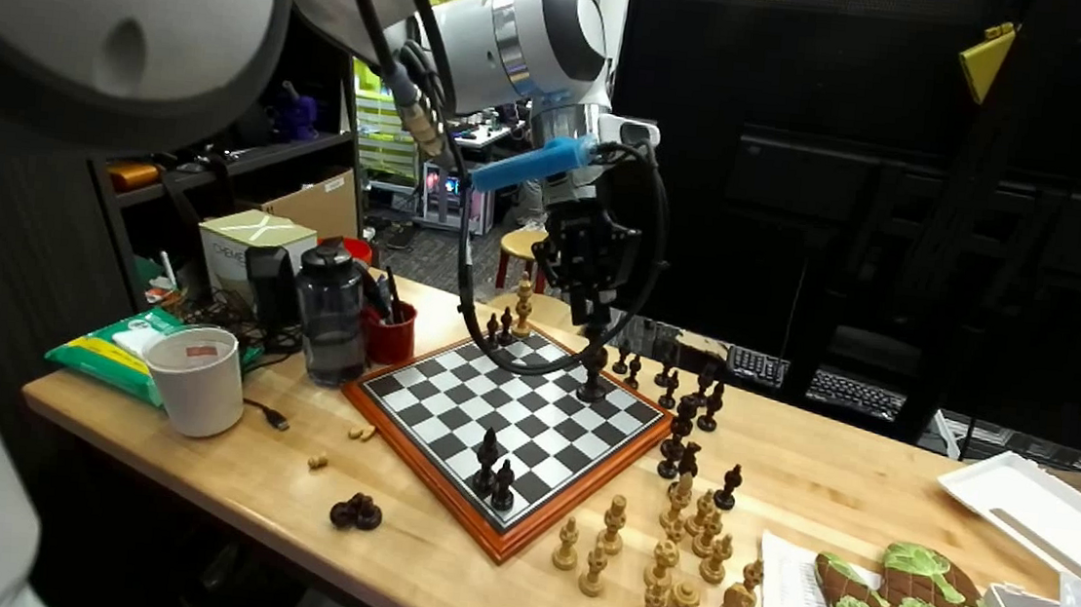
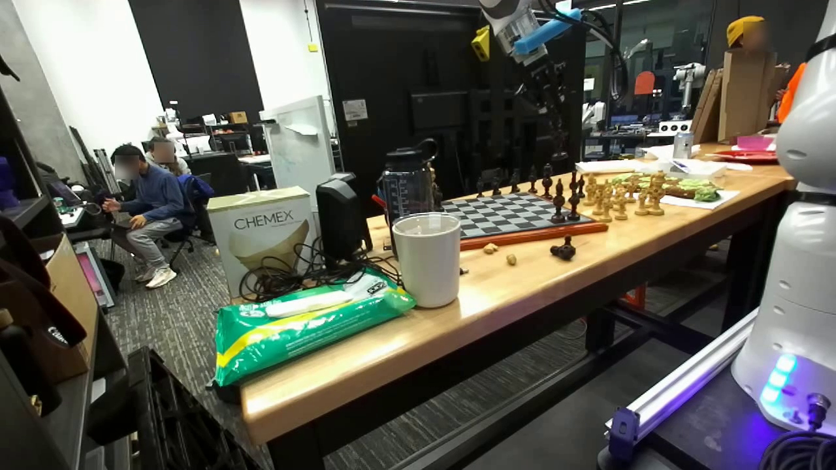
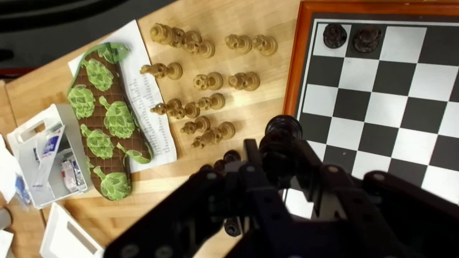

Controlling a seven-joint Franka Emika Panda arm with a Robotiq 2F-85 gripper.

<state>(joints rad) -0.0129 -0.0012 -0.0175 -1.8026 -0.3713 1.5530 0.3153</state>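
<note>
My gripper is shut on a black chess piece. The wrist view shows the piece between the fingertips, its round base pointing away from the camera. In an exterior view the gripper and the piece hang above the far side of the chessboard. The wood-framed board has two black pieces in its near corner. Two small black pieces and a tall light piece stand at its far corner. The held piece's top is hidden by the fingers.
Several black pieces and light pieces stand beside the board. A black piece lies near the table edge. A white cup, bottle and red cup stand opposite. An artichoke-print mitt and white tray lie beyond the pieces.
</note>
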